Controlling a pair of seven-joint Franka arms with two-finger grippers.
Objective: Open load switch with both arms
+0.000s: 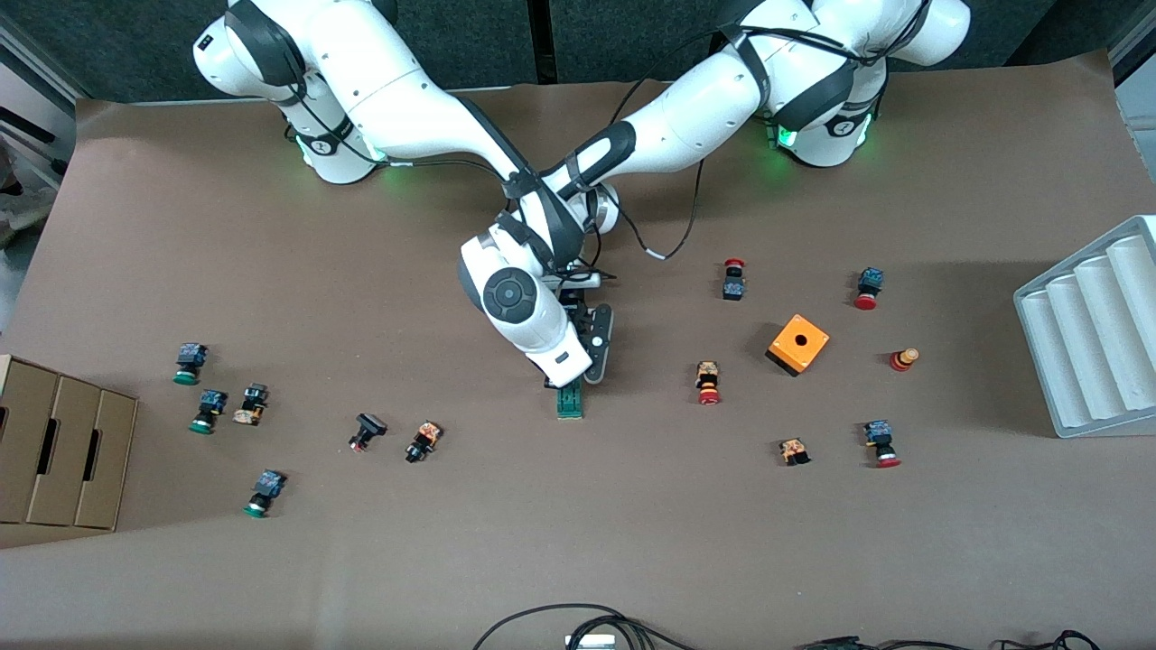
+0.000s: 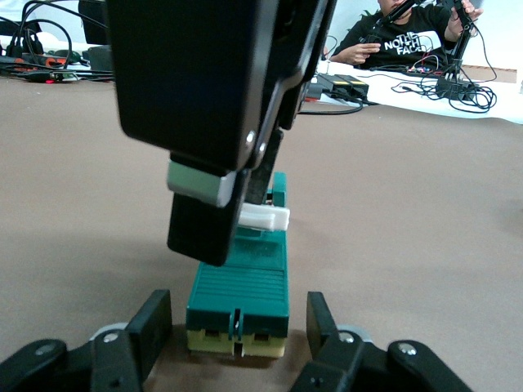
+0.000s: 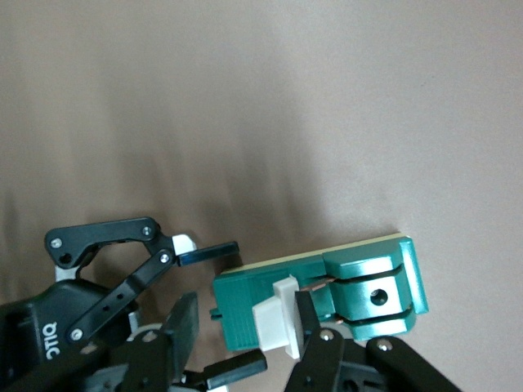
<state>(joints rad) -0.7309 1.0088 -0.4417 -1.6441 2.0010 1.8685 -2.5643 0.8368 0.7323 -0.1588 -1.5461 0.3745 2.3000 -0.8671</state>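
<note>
Gripping the load switch (image 1: 569,398) with both claws, I have it lying flat on the brown counter (image 1: 578,542) near the middle, nearer the front camera than my two bases. My left claw (image 2: 239,339) is down at the counter, its fingers (image 2: 151,322) closed against the two sides of the green body at one end. My right claw (image 3: 245,322) comes down from above, closed on the white sliding piece (image 3: 276,320) that stands up from the switch's top. An orange cube box (image 1: 797,344) sits well apart toward my left arm's end of the counter, with small push buttons (image 1: 709,383) scattered around it and more toward my right arm's end.
</note>
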